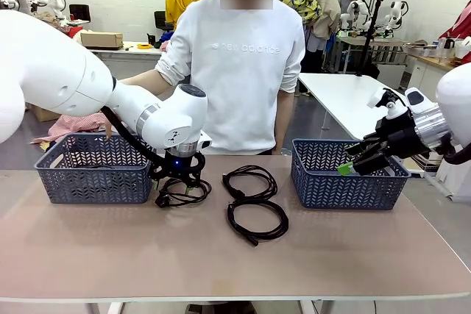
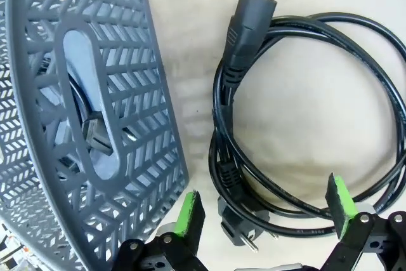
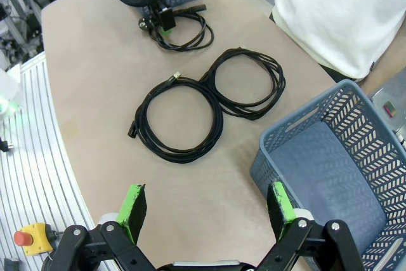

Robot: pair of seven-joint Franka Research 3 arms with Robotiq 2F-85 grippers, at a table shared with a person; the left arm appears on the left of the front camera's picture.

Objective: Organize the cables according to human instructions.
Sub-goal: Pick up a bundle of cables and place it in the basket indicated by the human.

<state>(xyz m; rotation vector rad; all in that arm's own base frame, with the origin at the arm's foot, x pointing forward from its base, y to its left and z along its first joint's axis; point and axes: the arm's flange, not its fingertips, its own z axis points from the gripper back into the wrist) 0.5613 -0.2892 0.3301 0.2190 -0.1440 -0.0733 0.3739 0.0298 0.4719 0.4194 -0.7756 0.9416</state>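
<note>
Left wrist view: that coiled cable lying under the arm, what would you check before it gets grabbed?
1. Left end effector open: ok.
2. Cable lined up under it: ok, the loops lie right below.
3. Room beside the left basket: cannot tell, its wall sits very close.
4. Person keeping clear: cannot tell, one forearm passes behind the left arm.
5. Right end effector out of the way: ok, open, over by the right basket.

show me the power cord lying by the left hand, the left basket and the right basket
power cord [image 2: 250,17]: left wrist view, on its black socket end
left basket [image 1: 88,182]: front view, on its near wall
right basket [image 1: 346,190]: front view, on its near wall
</note>
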